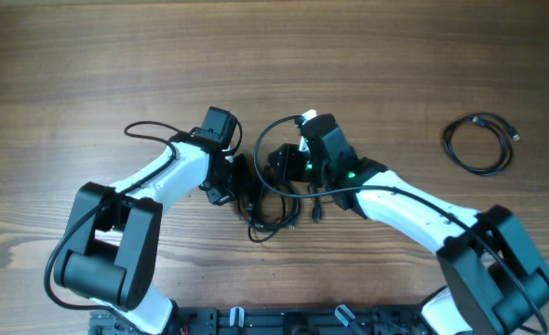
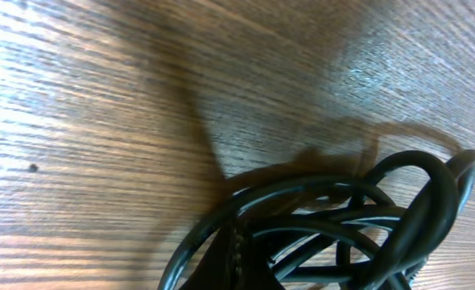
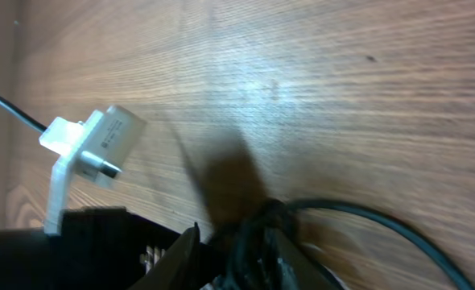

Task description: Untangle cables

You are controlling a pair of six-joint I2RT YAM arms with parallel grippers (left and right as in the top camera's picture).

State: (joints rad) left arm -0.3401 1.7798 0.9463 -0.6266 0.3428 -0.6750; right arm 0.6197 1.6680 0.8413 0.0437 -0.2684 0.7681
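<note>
A knot of thin black cables point(image 1: 273, 207) lies at mid-table between the two arms. My left gripper point(image 1: 239, 184) is at its left edge. In the left wrist view its fingers point(image 2: 237, 246) are pressed together, with a loop of the cables point(image 2: 358, 225) pinched at their tip. My right gripper point(image 1: 284, 169) reaches into the knot from the right. In the right wrist view the right gripper point(image 3: 241, 251) has its jaws apart, with a bunch of cables point(image 3: 258, 238) between them, blurred. A white camera point(image 1: 308, 119) point(image 3: 101, 145) on a thin cord is mounted just behind that gripper.
A separate coiled black cable point(image 1: 479, 144) lies alone at the far right of the wooden table point(image 1: 395, 56). Thicker black wires run along both white arms point(image 1: 163, 172). The arm bases stand at the front edge.
</note>
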